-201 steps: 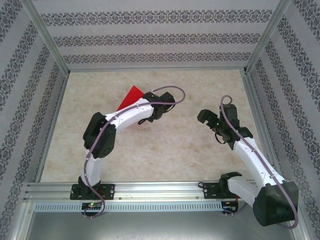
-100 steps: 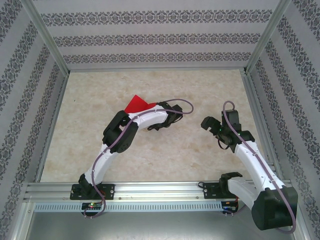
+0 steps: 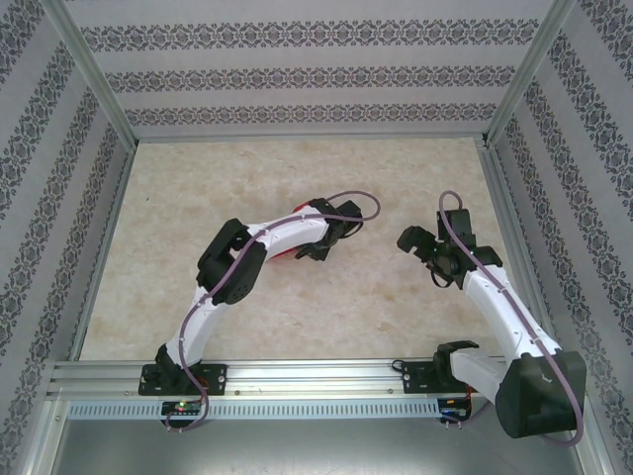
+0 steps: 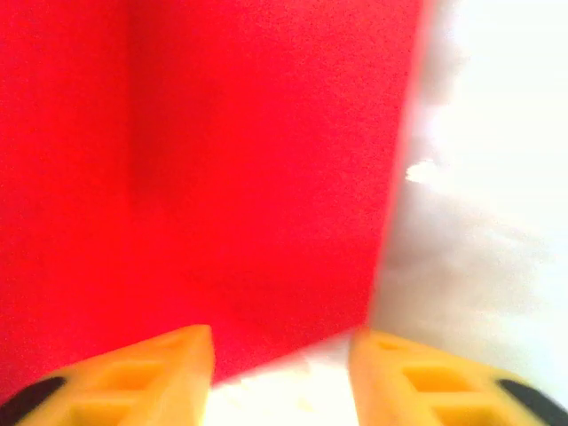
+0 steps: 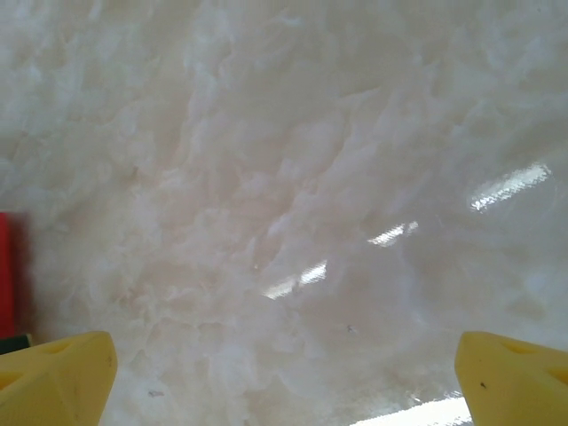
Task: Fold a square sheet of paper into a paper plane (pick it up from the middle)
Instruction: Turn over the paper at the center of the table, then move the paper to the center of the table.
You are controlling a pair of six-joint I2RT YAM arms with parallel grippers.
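The sheet of paper [image 4: 257, 169] is bright red and takes up the left and middle of the left wrist view, with a faint crease running down its left part. Its near edge ends just ahead of my left gripper [image 4: 282, 359], whose yellow fingers stand apart with pale table between them and nothing held. From above, the left gripper [image 3: 309, 249] is low near the table's middle, and the left arm hides nearly all of the paper. My right gripper [image 3: 420, 247] hovers to the right, and in its wrist view the right gripper [image 5: 284, 359] is wide open over bare table.
The marble-patterned tabletop [image 3: 396, 178] lies inside patterned walls with aluminium posts [image 3: 94, 79] at the corners. A metal rail [image 3: 316, 374] carrying both arm bases runs along the near edge. A thin red strip [image 5: 4, 266] shows at the right wrist view's left edge.
The left arm carried the red paper down and toward the table's middle, and its jaws went from shut to apart, releasing it. The paper is now mostly hidden under the arm. The right gripper barely moved.
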